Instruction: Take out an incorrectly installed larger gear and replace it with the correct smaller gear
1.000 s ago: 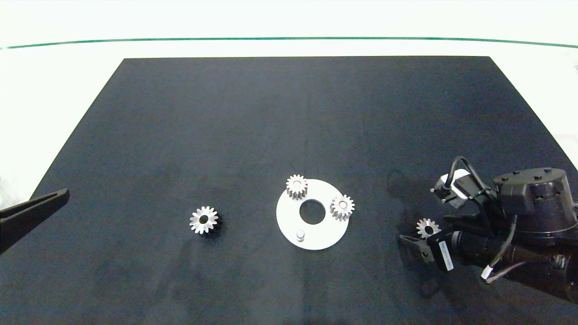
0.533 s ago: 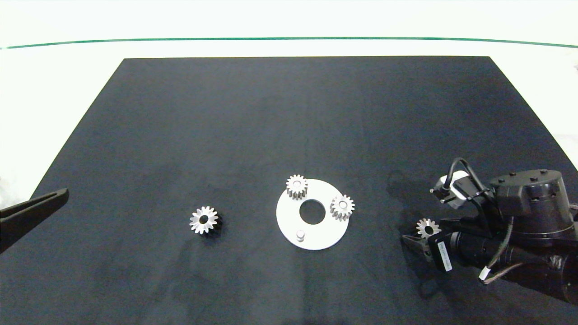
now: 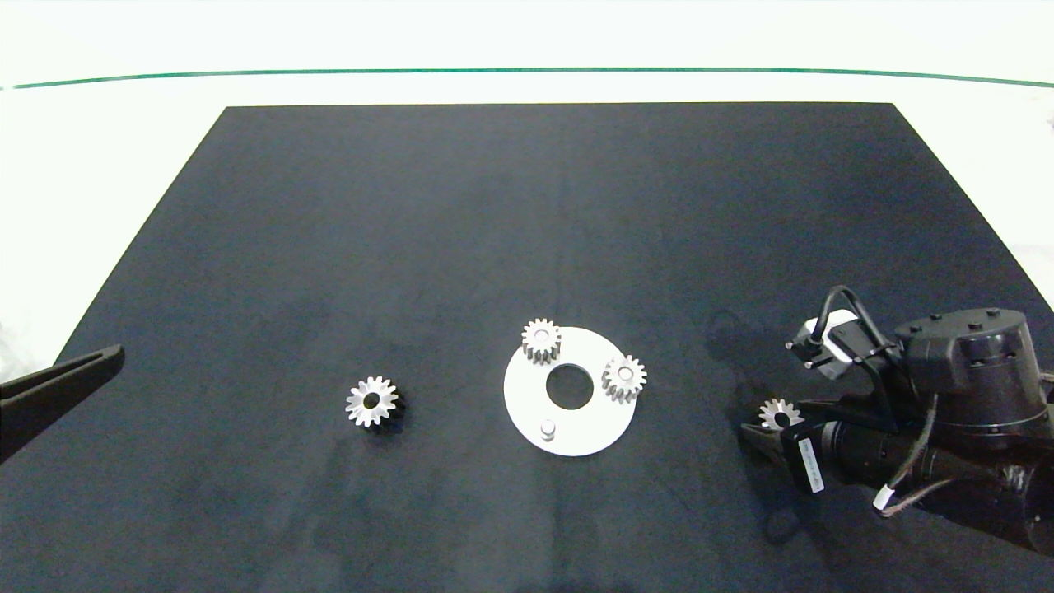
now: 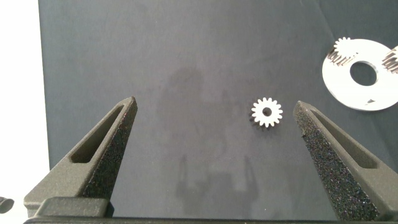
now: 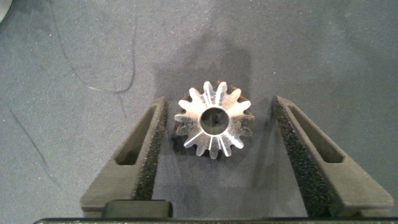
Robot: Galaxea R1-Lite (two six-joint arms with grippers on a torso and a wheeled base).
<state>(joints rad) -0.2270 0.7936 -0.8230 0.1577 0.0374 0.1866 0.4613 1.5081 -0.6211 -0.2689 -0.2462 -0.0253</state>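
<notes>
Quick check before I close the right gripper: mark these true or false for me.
1. The right gripper straddles the smaller gear with its fingers open. True.
2. Every peg on the plate carries a gear. False: two gears are seated and one peg is bare.
3. The larger gear lies on the mat, left of the plate. True.
4. The left gripper holds the larger gear. False: it is open and empty, near the mat's left edge.
</notes>
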